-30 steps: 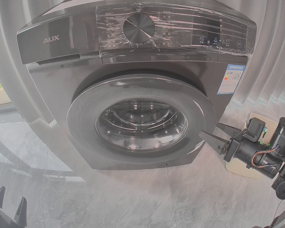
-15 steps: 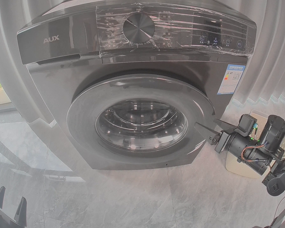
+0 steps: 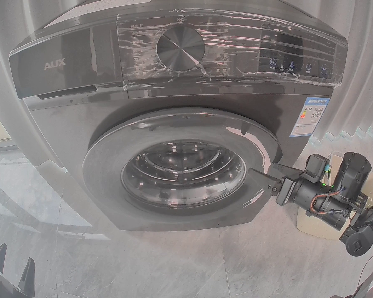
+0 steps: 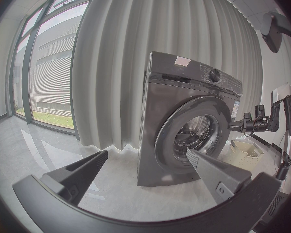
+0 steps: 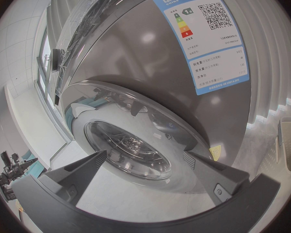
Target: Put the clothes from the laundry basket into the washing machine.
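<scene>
**Right gripper at the washer door**

The washing machine [image 3: 182, 100] stands with its round door [image 3: 105, 162] shut. The right gripper [image 3: 262, 169], fingers apart, is at the door's right rim. The laundry basket [image 3: 313, 227] sits on the floor just right of the machine. The left gripper [image 3: 15, 254], also spread, hangs at near left.

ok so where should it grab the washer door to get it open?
The door is shut and its face is smooth, so the rim at its right edge is likely best, where a dark recess sits behind it. Come from the right, one finger behind the rim. The open right pincer sits beside that spot.
</scene>
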Motion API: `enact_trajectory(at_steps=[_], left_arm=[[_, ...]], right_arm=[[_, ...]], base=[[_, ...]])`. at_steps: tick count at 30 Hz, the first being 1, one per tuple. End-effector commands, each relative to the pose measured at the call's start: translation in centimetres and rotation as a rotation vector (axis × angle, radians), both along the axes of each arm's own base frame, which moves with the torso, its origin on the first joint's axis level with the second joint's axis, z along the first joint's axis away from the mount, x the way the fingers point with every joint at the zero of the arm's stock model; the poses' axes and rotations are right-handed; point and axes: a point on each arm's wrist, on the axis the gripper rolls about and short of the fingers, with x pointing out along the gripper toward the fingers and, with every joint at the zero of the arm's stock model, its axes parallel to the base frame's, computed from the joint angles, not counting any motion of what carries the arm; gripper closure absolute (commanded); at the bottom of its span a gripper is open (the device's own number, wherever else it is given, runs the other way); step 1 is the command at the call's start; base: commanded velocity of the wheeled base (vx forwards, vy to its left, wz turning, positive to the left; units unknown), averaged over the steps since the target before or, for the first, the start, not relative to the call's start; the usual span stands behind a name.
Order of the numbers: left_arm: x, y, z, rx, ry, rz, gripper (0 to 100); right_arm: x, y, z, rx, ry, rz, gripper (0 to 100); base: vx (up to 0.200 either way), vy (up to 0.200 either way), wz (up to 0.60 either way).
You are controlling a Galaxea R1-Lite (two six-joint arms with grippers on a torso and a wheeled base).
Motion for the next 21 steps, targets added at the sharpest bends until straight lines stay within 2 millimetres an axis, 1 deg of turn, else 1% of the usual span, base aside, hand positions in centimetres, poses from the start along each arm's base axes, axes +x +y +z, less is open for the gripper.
enact_trajectory(at_steps=[1, 7, 11, 14, 16, 19, 21], left_arm=[[0.0, 0.0, -0.5, 0.000, 0.003, -0.001, 0], [0.0, 0.0, -0.5, 0.000, 0.003, -0.001, 0], [0.0, 0.0, -0.5, 0.000, 0.003, -0.001, 0], [0.0, 0.0, -0.5, 0.000, 0.003, -0.001, 0], [0.0, 0.0, -0.5, 0.000, 0.001, -0.001, 0], [0.0, 0.0, -0.5, 0.000, 0.001, -0.001, 0], [0.0, 0.0, -0.5, 0.000, 0.001, -0.002, 0]], right_arm=[[0.1, -0.1, 0.5, 0.010, -0.032, -0.016, 0], [0.0, -0.1, 0.6, 0.011, -0.036, -0.016, 0], [-0.5, -0.3, 1.1, 0.017, -0.054, -0.012, 0], [-1.3, -0.4, 1.6, 0.023, -0.069, 0.008, 0], [-2.3, -0.7, 2.1, 0.027, -0.087, 0.046, 0], [-4.4, -1.2, 3.1, 0.033, -0.133, 0.171, 0], [-5.5, -1.6, 3.9, 0.040, -0.165, 0.213, 0]], base=[[0.000, 0.000, 0.00], [0.000, 0.000, 0.00], [0.000, 0.000, 0.00], [0.000, 0.000, 0.00], [0.000, 0.000, 0.00], [0.000, 0.000, 0.00], [0.000, 0.000, 0.00]])
